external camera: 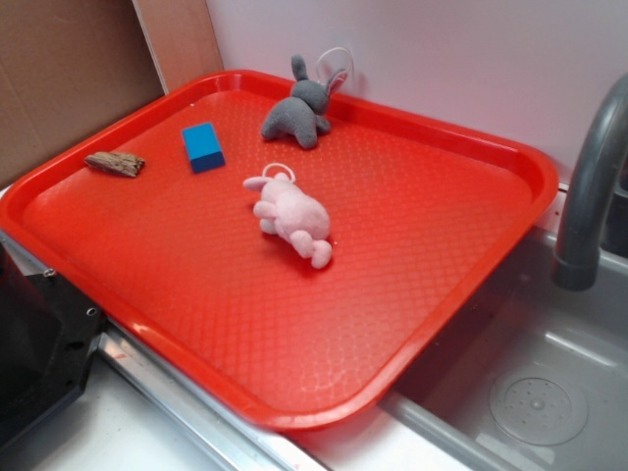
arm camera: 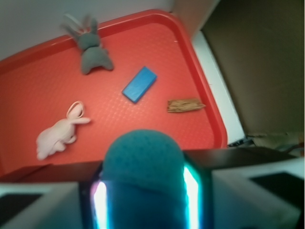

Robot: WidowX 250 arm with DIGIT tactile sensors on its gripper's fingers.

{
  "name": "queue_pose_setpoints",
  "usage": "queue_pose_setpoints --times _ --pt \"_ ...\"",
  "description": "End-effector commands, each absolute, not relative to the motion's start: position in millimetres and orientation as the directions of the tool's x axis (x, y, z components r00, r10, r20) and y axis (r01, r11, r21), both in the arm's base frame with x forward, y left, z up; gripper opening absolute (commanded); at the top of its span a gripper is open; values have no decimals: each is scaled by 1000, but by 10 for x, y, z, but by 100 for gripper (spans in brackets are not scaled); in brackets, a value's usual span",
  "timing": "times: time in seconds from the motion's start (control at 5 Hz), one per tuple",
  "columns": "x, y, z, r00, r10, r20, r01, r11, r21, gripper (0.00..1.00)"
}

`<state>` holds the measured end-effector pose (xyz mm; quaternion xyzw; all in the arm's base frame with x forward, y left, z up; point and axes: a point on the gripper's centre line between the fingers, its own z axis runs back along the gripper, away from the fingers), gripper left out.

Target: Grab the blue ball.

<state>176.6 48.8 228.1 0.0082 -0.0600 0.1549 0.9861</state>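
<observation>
In the exterior view there is one red tray [external camera: 461,285]. It sits partly over one gray sink [external camera: 549,392]. On the tray I count four things. There is one gray bunny [external camera: 299,113] at about 12 o'clock, near the back rim. There is one pink bunny [external camera: 291,216] close to the middle, lying on its side. There is one blue block [external camera: 203,147] at about 10 o'clock from the pink bunny. There is one brown bit of wood [external camera: 115,163] at about 9 o'clock, near the left rim. One gray tap [external camera: 589,186] stands at 3 o'clock, next to the tray. The ball and the robot's hand do not show in this view.

In the wrist view the same four things lie on the tray [arm camera: 190,47]. The gray bunny [arm camera: 93,50] is at 11 o'clock. The blue block [arm camera: 139,84] is near the middle, a bit up. The bit of wood [arm camera: 185,105] is at 3 o'clock from the middle. The pink bunny [arm camera: 59,132] is at 9 o'clock.

There is one blue ball [arm camera: 143,162] at 6 o'clock, very close to the camera. It sits in the gripper [arm camera: 143,195]. The two fingers [arm camera: 193,193] press on it, one on each side. The ball looks held up above the tray.
</observation>
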Motion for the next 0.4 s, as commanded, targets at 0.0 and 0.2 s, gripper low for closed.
queue_pose_setpoints --times 0.0,0.2 --pt "1941 260 2282 975 144 167 -157 985 69 0" --pt "1933 234 2226 981 125 149 -139 987 86 0"
